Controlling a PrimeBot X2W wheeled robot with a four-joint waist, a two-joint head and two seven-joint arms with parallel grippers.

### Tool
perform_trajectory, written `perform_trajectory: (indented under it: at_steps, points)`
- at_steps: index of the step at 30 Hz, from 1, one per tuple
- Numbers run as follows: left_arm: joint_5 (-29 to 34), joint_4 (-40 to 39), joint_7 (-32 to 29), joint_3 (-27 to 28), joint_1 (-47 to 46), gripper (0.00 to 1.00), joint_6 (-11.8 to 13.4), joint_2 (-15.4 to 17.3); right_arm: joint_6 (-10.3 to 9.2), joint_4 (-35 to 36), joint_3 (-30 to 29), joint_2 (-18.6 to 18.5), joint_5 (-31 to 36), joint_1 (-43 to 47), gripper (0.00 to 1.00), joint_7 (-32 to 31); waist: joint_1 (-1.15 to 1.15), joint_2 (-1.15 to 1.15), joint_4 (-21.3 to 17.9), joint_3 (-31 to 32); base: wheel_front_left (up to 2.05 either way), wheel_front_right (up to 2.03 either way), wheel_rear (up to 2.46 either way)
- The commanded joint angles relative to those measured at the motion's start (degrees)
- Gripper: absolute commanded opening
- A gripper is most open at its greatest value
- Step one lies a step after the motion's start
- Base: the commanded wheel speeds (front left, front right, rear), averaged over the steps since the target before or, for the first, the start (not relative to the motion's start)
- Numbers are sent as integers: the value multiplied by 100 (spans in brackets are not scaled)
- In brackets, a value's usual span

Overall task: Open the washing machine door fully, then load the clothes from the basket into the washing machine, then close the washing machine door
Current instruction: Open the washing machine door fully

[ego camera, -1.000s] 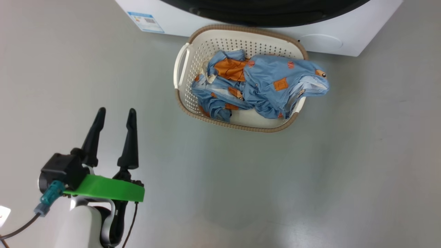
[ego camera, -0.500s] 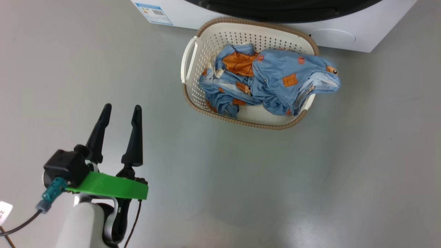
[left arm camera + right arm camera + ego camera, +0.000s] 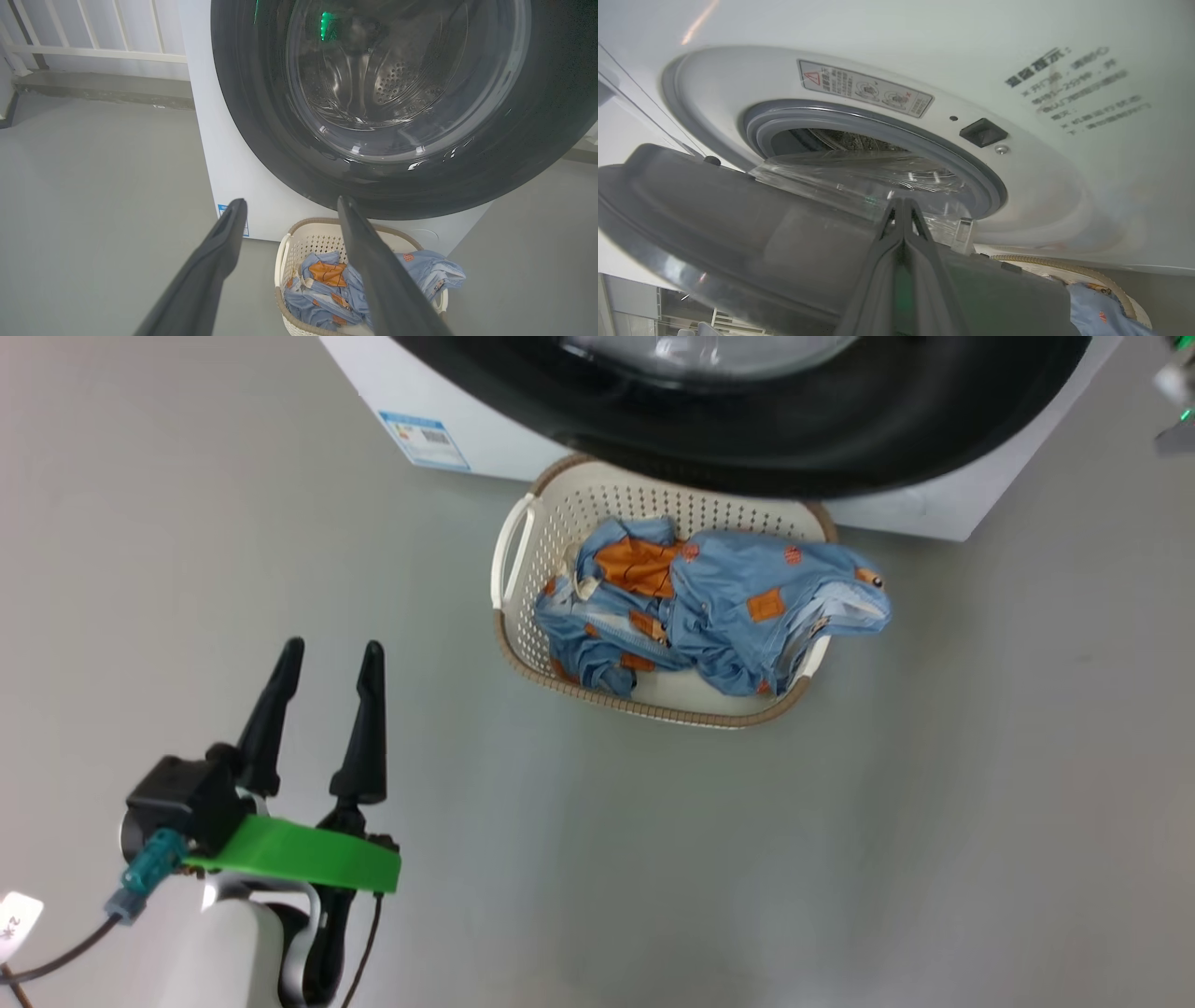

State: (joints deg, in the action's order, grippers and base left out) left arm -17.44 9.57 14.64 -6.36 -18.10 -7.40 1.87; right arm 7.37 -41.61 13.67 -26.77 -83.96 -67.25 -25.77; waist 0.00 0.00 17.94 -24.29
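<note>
left gripper (image 3: 330, 651) is hanging low on the robot's left over the bare grey floor (image 3: 840, 859), its two dark fingers (image 3: 372, 709) spread wide apart and holding nothing, well apart from the basket (image 3: 510, 560). that cream basket is sitting on the floor right against the front of the washing machine (image 3: 485, 429), just beside the blue label sticker (image 3: 425, 439), and the light blue clothes (image 3: 719, 607) with orange patches are lying heaped inside, one garment spilling over the rim on the robot's right. the glossy black washing machine door (image 3: 840, 429) is overhanging the basket's far edge. looking along the left gripper (image 3: 289, 204), the door (image 3: 252, 116) is looming above the basket (image 3: 286, 247) and clothes (image 3: 327, 289), steel drum holes showing through its glass window (image 3: 397, 84), a white railing (image 3: 93, 52) off behind. over on the right wrist view, the right gripper (image 3: 903, 201) is showing its fingers pressed tight together with nothing between them, lying over the door's grey inner face (image 3: 714, 224); whether they are touching it cannot be told. the door is standing ajar, its clear bowl (image 3: 850, 175) pulled out of the grey rubber seal (image 3: 878, 123), with a warning sticker (image 3: 866, 88) above the opening.
</note>
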Motion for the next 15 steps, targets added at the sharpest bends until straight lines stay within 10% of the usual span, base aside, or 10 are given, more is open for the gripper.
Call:
perform_trajectory:
  at_steps: [1,15]
  points:
    - [54,-84,36,208,129,100,-8,185,12,226,149,265,-106,258,0,-107,0,0,-72,181,0,0,0]
    - [121,70,36,196,554,100,-9,299,12,705,378,356,-397,1551,0,-392,0,0,-119,1114,0,0,0]
